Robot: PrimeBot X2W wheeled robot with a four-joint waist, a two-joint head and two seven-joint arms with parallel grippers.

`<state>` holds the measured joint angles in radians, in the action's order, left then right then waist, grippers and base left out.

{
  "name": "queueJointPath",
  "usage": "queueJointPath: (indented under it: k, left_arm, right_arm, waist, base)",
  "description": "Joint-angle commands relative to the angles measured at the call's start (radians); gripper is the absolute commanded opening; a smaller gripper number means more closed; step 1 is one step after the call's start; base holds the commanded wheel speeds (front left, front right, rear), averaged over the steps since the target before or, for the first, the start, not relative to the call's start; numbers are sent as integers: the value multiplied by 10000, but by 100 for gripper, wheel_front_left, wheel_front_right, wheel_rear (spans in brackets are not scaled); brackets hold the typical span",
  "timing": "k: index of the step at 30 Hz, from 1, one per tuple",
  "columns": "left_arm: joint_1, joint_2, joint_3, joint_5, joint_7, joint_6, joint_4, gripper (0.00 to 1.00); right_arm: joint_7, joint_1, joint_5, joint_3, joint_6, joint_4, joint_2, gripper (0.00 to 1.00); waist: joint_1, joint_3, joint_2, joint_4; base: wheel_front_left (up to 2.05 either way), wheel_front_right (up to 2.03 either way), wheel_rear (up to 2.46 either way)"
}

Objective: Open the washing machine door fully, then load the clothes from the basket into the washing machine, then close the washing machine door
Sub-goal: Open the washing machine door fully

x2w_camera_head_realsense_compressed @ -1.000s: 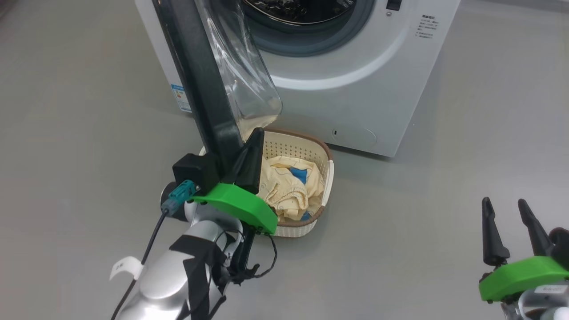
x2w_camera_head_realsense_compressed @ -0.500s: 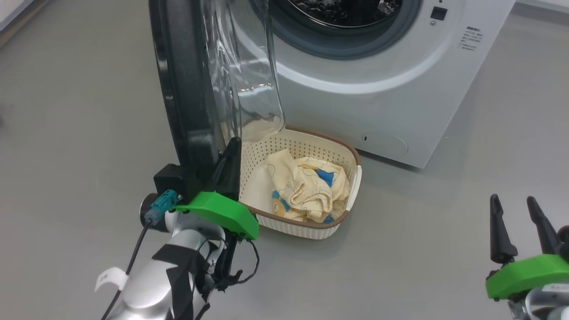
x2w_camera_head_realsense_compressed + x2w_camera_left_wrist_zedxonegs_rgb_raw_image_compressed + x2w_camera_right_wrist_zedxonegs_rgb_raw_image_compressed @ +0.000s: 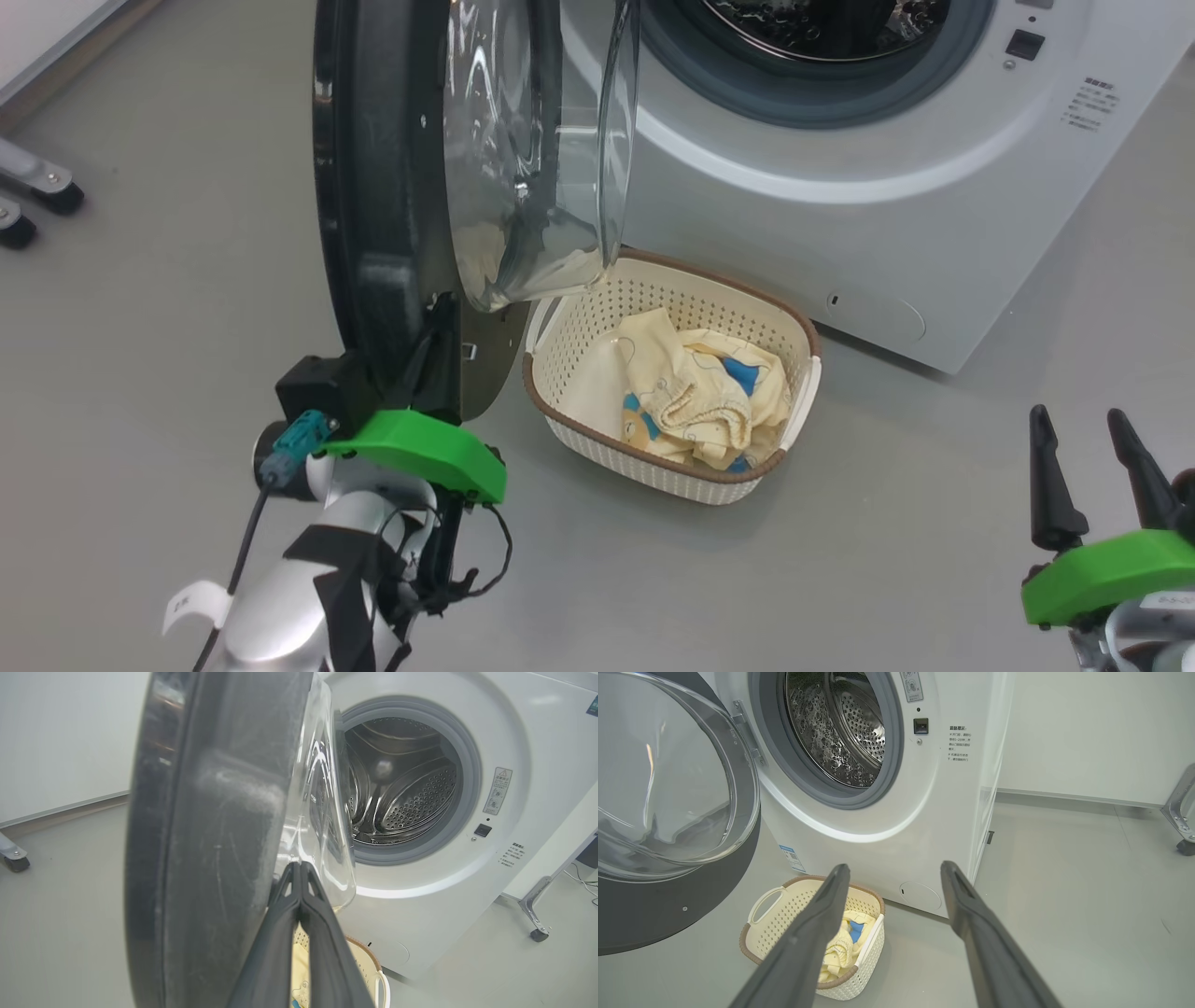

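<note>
Black-rimmed door [image 3: 373, 187] has swung wider against left gripper [image 3: 297, 870], fingers pressed together; right gripper [image 3: 1075, 415] spread, idle; loading next.

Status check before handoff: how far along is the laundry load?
Done: the round black-rimmed glass door is unlatched, standing partly open from the white front-loading washing machine. In hand: shut left gripper presses its inner side, likely widening it; right gripper open, idle. Left: pale yellow bear-print clothes sit in the cream perforated basket; loading, closing.
</note>
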<state>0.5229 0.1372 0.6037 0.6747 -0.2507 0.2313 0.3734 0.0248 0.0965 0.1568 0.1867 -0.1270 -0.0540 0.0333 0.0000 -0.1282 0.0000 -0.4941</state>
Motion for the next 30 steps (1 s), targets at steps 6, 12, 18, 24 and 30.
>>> queueJointPath:
  k: [6,12,18,24,30]
  left_arm:
    - [-97,486,-1017,-134,-109,191,-460,0]
    - [-429,714,-1733,-244,-109,281,-641,0]
    - [-631,872,-2596,-223,-110,194,-667,0]
    - [-446,1049,-3638,-331,-110,69,-473,0]
    - [-232,1210,-4931,-505,-110,-60,-99,0]
  right_arm:
    - [-50,-271,-101,-231,-37,-451,169,100]
    - [-118,-312,-119,-315,-37,-515,169,100]
    - [-235,-368,-107,-490,-37,-656,169,100]
    - [-398,-450,-232,-506,-37,-827,169,100]
    - [-535,-474,-317,-504,-37,-978,169,100]
  waist:
    - [0,-60,0,-88]
    - [0,-127,0,25]
    - [0,-234,0,260]
    - [0,-416,0,538]
    - [0,-613,0,844]
  base:
    - [0,0,0]
    - [0,0,0]
    - [0,0,0]
    - [0,0,0]
    - [0,0,0]
